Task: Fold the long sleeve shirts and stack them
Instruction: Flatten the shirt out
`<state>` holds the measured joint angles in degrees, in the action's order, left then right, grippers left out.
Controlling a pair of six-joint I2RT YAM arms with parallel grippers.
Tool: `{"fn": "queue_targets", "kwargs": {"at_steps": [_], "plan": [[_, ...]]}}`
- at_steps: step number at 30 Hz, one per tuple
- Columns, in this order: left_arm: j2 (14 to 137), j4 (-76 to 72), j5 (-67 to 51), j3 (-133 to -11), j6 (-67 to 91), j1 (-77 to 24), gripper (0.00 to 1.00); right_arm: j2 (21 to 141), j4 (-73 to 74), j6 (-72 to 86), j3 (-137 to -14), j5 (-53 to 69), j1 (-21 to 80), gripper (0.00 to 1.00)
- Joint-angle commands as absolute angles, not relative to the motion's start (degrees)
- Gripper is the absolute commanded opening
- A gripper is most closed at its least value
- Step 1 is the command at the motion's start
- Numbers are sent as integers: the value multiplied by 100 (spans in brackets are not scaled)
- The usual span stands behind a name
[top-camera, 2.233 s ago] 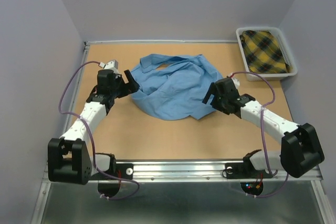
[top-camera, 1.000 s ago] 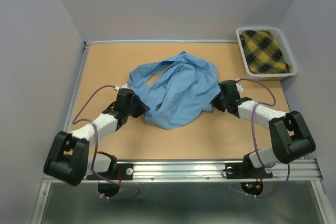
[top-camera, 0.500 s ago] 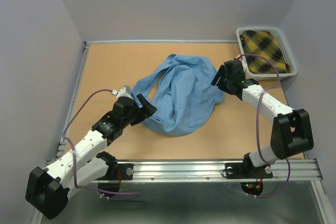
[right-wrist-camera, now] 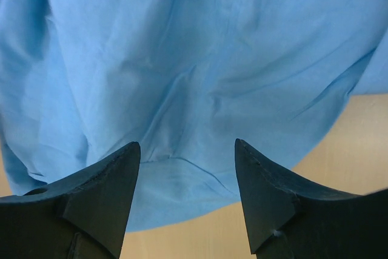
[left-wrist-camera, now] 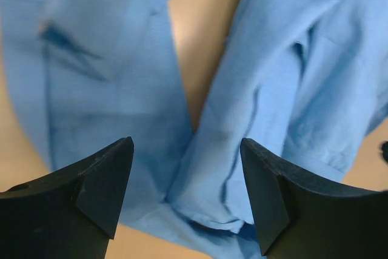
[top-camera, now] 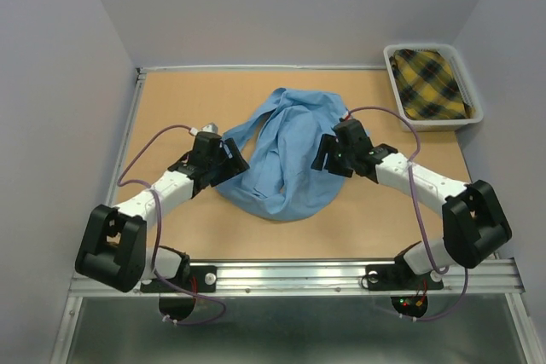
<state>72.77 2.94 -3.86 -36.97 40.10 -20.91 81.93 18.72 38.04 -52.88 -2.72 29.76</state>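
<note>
**Both sets of fingers spread over a bunched blue shirt**

From above, the blue shirt (top-camera: pixel 286 155) is lying crumpled in the middle of the table (top-camera: pixel 171 100), nowhere near flat. Your left fingers (top-camera: pixel 229 159) are hovering at its left edge and your right fingers (top-camera: pixel 327 158) over its right side, both spread and gripping nothing. You are getting open table all around the cloth. The basket (top-camera: pixel 420 46) holding the plaid cloth (top-camera: pixel 431 83) is sitting well apart in the far right corner.

In the left wrist view, your left fingers (left-wrist-camera: pixel 185 150) are gaping over two separate folds of the blue shirt (left-wrist-camera: pixel 291 77), with a strip of bare table (left-wrist-camera: pixel 200 40) showing between them. Closing here is risking a pinch on stacked layers, which would be dragging the cloth tighter instead of spreading it.

In the right wrist view, your right fingers (right-wrist-camera: pixel 188 150) are standing apart over a wrinkled panel of the blue shirt (right-wrist-camera: pixel 200 59) near its hem, with table (right-wrist-camera: pixel 357 144) showing beyond. Grabbing mid-panel rather than the edge would probably be lifting a wad.
</note>
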Motion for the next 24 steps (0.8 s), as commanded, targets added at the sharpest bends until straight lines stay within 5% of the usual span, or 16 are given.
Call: {"fn": "queue_targets", "kwargs": {"at_steps": [1, 12, 20, 24], "plan": [[7330, -193, -747, -4306, 3533, -2451, 82, 8306, 1609, 4043, -5045, -123, 3216, 69], [8542, -307, -483, -4658, 3349, -2707, 70, 8402, 1538, 4474, -4439, -984, 3366, 68], [9228, -46, 287, -5271, 3016, -2698, 29, 8683, 1538, 4544, -3964, -1257, 3244, 66], [9299, 614, 1114, -5817, 2560, -2611, 20, 8780, 1608, 4483, -3771, -1195, 2787, 63]]}}
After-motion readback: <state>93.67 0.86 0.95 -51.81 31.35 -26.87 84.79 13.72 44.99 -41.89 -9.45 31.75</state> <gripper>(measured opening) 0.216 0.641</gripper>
